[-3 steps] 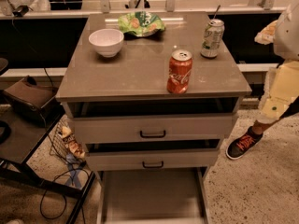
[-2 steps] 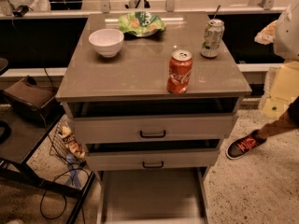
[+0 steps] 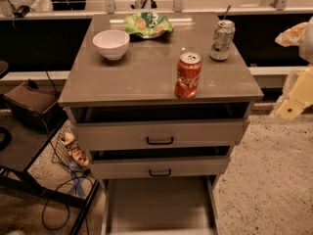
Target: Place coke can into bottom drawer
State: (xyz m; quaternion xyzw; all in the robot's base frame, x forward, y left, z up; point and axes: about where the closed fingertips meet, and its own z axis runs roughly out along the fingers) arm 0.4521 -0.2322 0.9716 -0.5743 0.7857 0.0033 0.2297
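Observation:
The coke can (image 3: 188, 75) is red with white script and a silver top. It stands upright on the cabinet top (image 3: 142, 75), near the front edge and right of centre. The bottom drawer (image 3: 159, 204) is pulled out below the cabinet, and its flat grey-beige floor is bare. My gripper (image 3: 293, 104) is at the far right edge of the view, off the side of the cabinet. It is to the right of the can, higher than it, and apart from it. It holds nothing that I can see.
A white bowl (image 3: 111, 43), a green chip bag (image 3: 146, 24) and a white-and-green can with a straw (image 3: 222, 39) stand at the back of the top. Two drawers with dark handles (image 3: 160, 141) sit slightly ajar. A dark stand (image 3: 29, 131) and cables lie at the left.
A person's red-and-black shoe on the floor at the right has moved out of view. The coke can and the drawers have stayed where they were; my arm has moved slightly to the right.

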